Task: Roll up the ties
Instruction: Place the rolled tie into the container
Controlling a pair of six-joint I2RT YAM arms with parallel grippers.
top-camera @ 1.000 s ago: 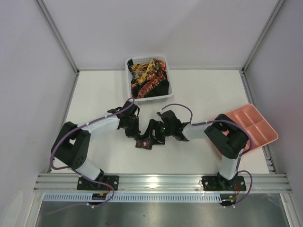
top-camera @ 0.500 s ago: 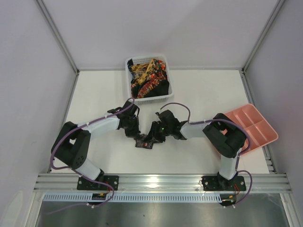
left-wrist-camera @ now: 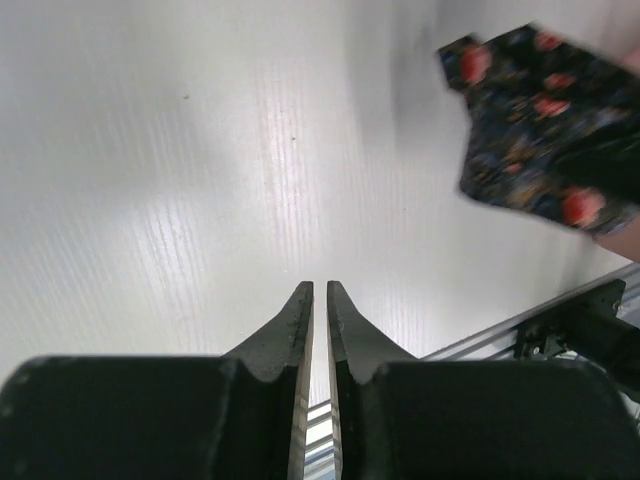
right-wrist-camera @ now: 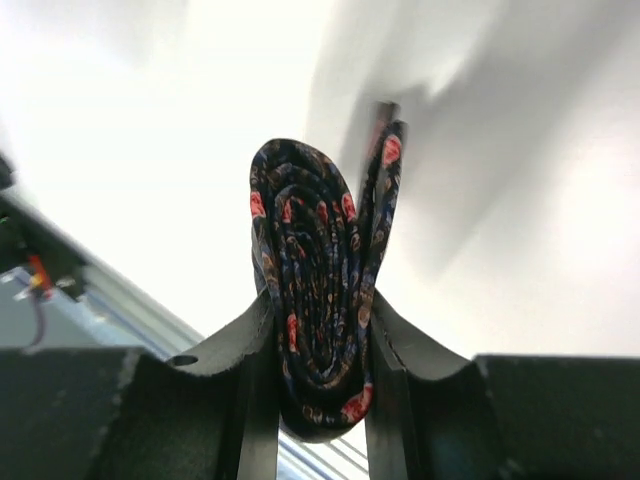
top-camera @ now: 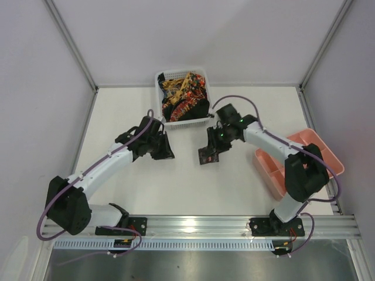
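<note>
**Holding a rolled tie in front of the basket**

Pinching from both sides, the right gripper (top-camera: 212, 150) has a rolled tie (top-camera: 208, 155) squeezed between its two fingers. The tie is dark with little red and orange spots. In the right wrist view the roll (right-wrist-camera: 308, 240) sits between the fingers (right-wrist-camera: 250, 335), and one loose end stands up right beside it. The roll seems to hang just above the white table (top-camera: 246, 111), near the middle, a little in front of the basket.

The left gripper (top-camera: 166, 153) is to the left of the roll and does not touch it. Its fingers (left-wrist-camera: 296, 325) are almost together, with only a thin crack between them, and they hold nothing. It points down at the bare table (left-wrist-camera: 200, 150). The tie (left-wrist-camera: 540, 130) shows up blurry in the top right corner of that view.

The white basket (top-camera: 186, 123) stands at the back edge of the table. More ties (top-camera: 183, 96) are piled inside it, black with red and yellow. A pink tray (top-camera: 313, 149) sits at the right edge, partly behind the right arm.
</note>
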